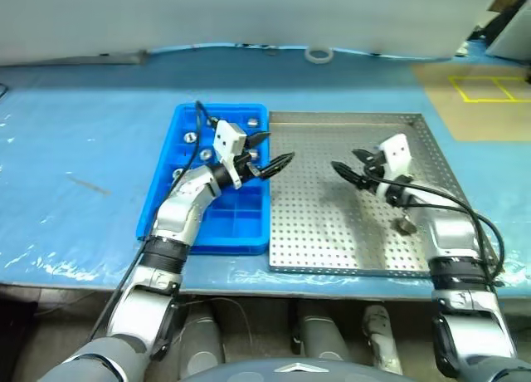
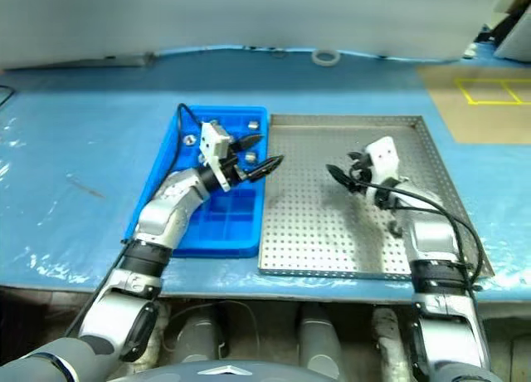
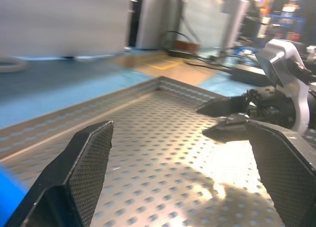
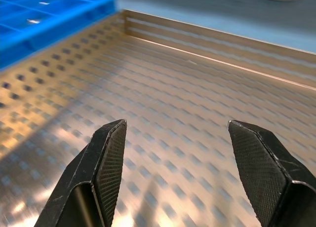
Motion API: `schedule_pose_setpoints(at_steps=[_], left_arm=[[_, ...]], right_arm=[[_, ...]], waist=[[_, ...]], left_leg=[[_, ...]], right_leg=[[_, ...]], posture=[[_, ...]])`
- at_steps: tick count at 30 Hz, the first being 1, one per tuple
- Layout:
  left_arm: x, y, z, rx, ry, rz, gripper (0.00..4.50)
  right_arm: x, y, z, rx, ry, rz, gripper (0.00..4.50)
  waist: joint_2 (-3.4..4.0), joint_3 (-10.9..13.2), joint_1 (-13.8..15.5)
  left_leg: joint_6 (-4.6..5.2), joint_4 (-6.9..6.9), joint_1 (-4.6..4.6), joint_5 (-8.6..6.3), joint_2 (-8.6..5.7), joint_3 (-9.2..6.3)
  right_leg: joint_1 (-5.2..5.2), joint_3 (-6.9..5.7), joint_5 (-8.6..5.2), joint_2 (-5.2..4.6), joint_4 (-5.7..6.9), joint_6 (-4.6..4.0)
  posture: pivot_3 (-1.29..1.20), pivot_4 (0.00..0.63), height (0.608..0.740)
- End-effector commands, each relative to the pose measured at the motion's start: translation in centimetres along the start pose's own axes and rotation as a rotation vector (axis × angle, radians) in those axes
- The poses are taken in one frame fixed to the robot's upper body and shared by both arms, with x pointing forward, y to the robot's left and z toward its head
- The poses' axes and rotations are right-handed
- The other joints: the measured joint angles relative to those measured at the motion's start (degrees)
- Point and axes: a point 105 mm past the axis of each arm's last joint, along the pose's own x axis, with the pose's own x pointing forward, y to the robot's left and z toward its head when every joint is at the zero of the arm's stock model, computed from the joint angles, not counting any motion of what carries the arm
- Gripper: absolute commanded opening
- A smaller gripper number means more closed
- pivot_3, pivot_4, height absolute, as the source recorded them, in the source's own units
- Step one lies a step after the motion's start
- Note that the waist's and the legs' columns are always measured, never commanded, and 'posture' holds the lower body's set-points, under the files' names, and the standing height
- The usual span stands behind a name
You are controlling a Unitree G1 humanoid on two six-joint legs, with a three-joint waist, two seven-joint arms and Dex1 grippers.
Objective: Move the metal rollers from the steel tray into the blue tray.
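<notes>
A metal roller (image 1: 406, 225) is lying on the steel tray (image 1: 332, 241), near side, right beside the right arm and just behind the right gripper (image 1: 349, 167), whose empty jaws are gaping. The left gripper (image 1: 276, 154), wide open and empty, is hovering farther off by the blue tray (image 1: 162, 201).

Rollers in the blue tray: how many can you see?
At least 4 rollers: two or more along the blue tray's left side toward the far end, one at its far-right corner, one nearer, beside the left gripper. The left arm covers other compartments, so more may be hidden.
</notes>
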Motion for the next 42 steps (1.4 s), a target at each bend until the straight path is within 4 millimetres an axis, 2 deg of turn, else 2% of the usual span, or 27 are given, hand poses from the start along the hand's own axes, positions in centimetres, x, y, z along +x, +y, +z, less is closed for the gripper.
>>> schedule_pose_setpoints(at_steps=[1, 4, 8, 11, 14, 16, 17, 19, 22, 24, 27, 29, 32, 34, 38, 42], left_arm=[[1.6, -1.2, 0.3, 0.012, -0.024, -0.106, 4.50], [2.5, -1.8, 0.0, 0.000, -0.028, -0.149, 4.50], [3.3, -2.3, -0.1, -0.007, -0.037, -0.187, 4.50], [3.5, -2.3, 0.0, -0.008, -0.043, -0.195, 4.50], [3.4, -2.1, -0.1, -0.007, -0.040, -0.192, 4.50], [3.3, -2.1, -0.1, -0.004, -0.041, -0.188, 4.50], [3.3, -2.0, -0.1, -0.003, -0.041, -0.186, 4.50], [3.2, -1.8, 0.0, 0.002, -0.042, -0.177, 4.50], [2.8, -1.4, 0.0, 0.011, -0.041, -0.157, 4.50], [2.6, -1.2, 0.1, 0.016, -0.040, -0.148, 4.50], [2.1, -0.7, 0.3, 0.033, -0.043, -0.122, 4.50], [1.7, -0.2, 0.7, 0.046, -0.048, -0.100, 4.50], [0.8, 0.5, 1.4, 0.065, -0.061, -0.056, 4.50], [-0.1, 0.8, 1.8, 0.073, -0.070, -0.027, 4.50], [-2.7, 1.6, 2.2, 0.100, -0.064, 0.067, 4.50], [-5.6, 2.3, 3.0, 0.127, -0.063, 0.178, 4.50]], right_arm=[[-3.1, -1.7, 1.8, -0.022, -0.037, -0.117, 3.42], [-4.5, -1.7, 0.8, -0.009, 0.020, -0.150, 3.42], [-5.1, -1.3, -1.5, 0.066, 0.110, -0.188, 3.42], [-4.5, -0.1, -2.7, 0.148, 0.129, -0.165, 3.42], [-3.3, 1.9, -2.6, 0.213, 0.110, -0.093, 3.42], [-2.8, 2.4, -2.8, 0.229, 0.121, -0.072, 3.42], [-2.6, 2.5, -3.3, 0.218, 0.146, -0.068, 3.15], [-2.4, 2.7, -3.8, 0.219, 0.166, -0.058, 2.88], [-2.0, 3.0, -3.6, 0.229, 0.163, -0.033, 1.86], [-1.8, 2.9, -3.5, 0.225, 0.165, -0.026, 1.79], [-0.8, 2.8, -1.9, 0.225, 0.106, -0.006, 1.79], [0.1, 3.4, 0.1, 0.219, 0.021, 0.046, 1.79], [1.4, 5.2, 3.7, 0.222, -0.119, 0.183, 1.79], [2.2, 6.5, 5.5, 0.234, -0.178, 0.273, 1.79], [4.0, 9.5, 6.9, 0.224, -0.202, 0.456, 1.79], [5.5, 12.1, 7.2, 0.213, -0.186, 0.611, 1.79]], waist=[[0.00, 0.00, -1.54], [0.00, -0.01, -3.98], [0.00, -0.01, -7.21], [0.00, 0.00, -9.50], [0.01, -0.01, -11.53], [0.02, -0.01, -12.80], [0.02, -0.01, -12.94], [0.02, -0.01, -13.03], [0.01, -0.02, -13.03], [0.01, -0.02, -13.22], [-0.01, -0.01, -14.01], [-0.01, -0.01, -14.15], [0.00, -0.01, -14.05], [0.00, -0.01, -13.79], [0.01, -0.02, -11.79], [0.05, 0.00, -7.44]], left_leg=[[0.02, 0.03, 0.01, -0.01, 0.01, 0.02], [0.08, 0.15, -0.01, -0.06, 0.02, 0.02], [0.28, 0.48, -0.14, -0.19, -0.04, 0.03], [0.49, 0.77, -0.37, -0.33, -0.13, 0.02], [0.59, 0.84, -0.53, -0.38, -0.21, -0.08], [0.65, 0.84, -0.63, -0.41, -0.21, -0.15], [0.73, 0.88, -0.70, -0.46, -0.31, -0.17], [0.84, 0.88, -0.75, -0.52, -0.47, -0.22], [0.99, 0.88, -0.78, -0.61, -0.59, -0.25], [1.07, 0.88, -0.79, -0.66, -0.63, -0.25], [1.15, 0.90, -0.77, -0.70, -0.78, -0.25], [1.17, 0.97, -0.77, -0.71, -0.87, -0.24], [1.18, 0.98, -0.73, -0.70, -0.91, -0.24], [1.19, 0.98, -0.73, -0.69, -0.90, -0.28], [1.37, 0.96, -0.78, -0.58, -0.86, -0.42], [1.39, 0.77, -0.85, -0.53, -0.62, -0.51]], right_leg=[[-0.01, 0.00, 0.00, 0.00, -0.01, 0.01], [0.00, -0.03, -0.10, 0.01, -0.01, 0.23], [0.02, -0.18, -0.20, 0.00, -0.06, 0.59], [0.01, -0.18, -0.13, -0.05, -0.23, 0.73], [0.08, -0.22, -0.09, -0.10, -0.54, 0.80], [0.18, -0.31, -0.01, -0.11, -0.92, 0.93], [0.19, -0.28, 0.00, -0.19, -0.97, 0.94], [0.23, -0.27, 0.03, -0.34, -0.98, 0.96], [0.31, -0.27, 0.15, -0.44, -0.99, 0.76], [0.33, -0.27, 0.24, -0.49, -1.08, 0.63], [0.40, -0.28, 0.26, -0.68, -1.10, 0.58], [0.41, -0.34, 0.26, -0.83, -1.09, 0.60], [0.39, -0.60, 0.18, -1.06, -1.00, 0.89], [0.42, -0.69, 0.31, -1.10, -0.91, 0.70], [0.51, -0.97, 0.41, -1.16, -0.90, 0.51], [0.48, -1.34, 0.36, -1.15, -0.89, 0.41]], posture=[[-0.65, 0.150, 0.740], [-0.70, 0.150, 0.740], [-0.73, 0.150, 0.740], [-0.73, 0.150, 0.740], [-0.72, 0.150, 0.740], [-0.72, 0.150, 0.740], [-0.72, 0.150, 0.740], [-0.69, 0.150, 0.740], [-0.66, 0.150, 0.740], [-0.65, 0.150, 0.740], [-0.61, 0.150, 0.740], [-0.57, 0.150, 0.740], [-0.50, 0.150, 0.740], [-0.46, 0.150, 0.740], [-0.30, 0.150, 0.740], [-0.19, 0.150, 0.740]])
